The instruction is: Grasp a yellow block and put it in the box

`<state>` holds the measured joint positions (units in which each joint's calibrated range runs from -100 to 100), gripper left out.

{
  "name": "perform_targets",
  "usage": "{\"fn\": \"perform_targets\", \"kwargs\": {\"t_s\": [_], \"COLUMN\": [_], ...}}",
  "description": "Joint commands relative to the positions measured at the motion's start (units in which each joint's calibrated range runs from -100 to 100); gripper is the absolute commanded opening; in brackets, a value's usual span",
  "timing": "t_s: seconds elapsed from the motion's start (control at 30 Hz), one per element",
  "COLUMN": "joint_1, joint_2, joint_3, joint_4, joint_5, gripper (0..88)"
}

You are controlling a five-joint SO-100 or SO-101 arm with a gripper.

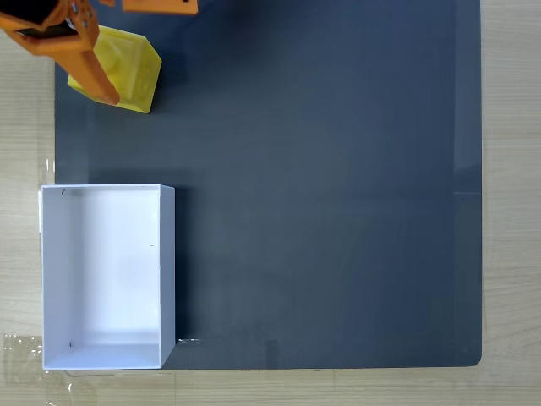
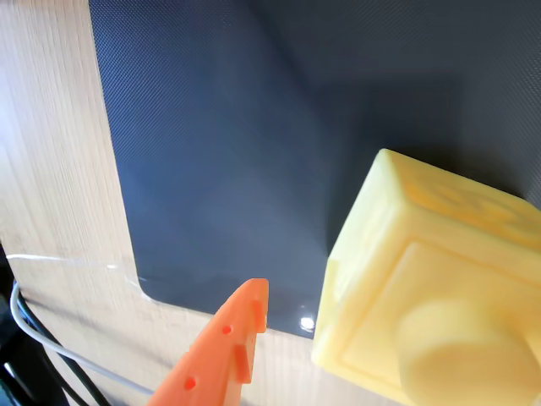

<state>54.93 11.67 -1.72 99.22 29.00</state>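
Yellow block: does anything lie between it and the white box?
Nothing visible does. In the fixed view, bare dark mat separates the yellow block from the open white box below it.

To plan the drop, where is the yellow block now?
In the fixed view, the yellow block sits top left on the dark mat, beside the end effector, above the box.

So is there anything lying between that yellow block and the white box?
No. In the fixed view, only bare dark mat lies between the yellow block at the top and the white box lower down.
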Motion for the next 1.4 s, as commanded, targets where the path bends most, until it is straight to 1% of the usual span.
{"fn": "perform_targets", "kwargs": {"t_s": [0.0,0.13,0.4,0.6,0.67,0.83,0.93,1.03,1.17,1.37], "joint_1": [0.55,0.46,0.12,0.12,0.12,0.12,0.04,-0.21,-3.66,-15.28], "joint_2": [0.95,2.82,6.04,7.39,7.39,7.31,6.97,6.63,3.24,-10.15], "joint_3": [-1.4,-1.4,-0.59,-0.59,-0.59,-0.5,-0.41,-0.41,-0.14,4.11], "joint_4": [0.08,-0.18,-6.29,-7.69,-8.56,-10.39,-10.22,-9.43,-9.34,-9.78], "joint_5": [0.17,0.01,-0.09,-0.2,-0.25,-0.25,-0.25,-0.3,-0.36,-0.41], "gripper": [41.5,41.5,41.5,40.8,37.1,22.8,19.1,18.8,18.3,18.2]}}
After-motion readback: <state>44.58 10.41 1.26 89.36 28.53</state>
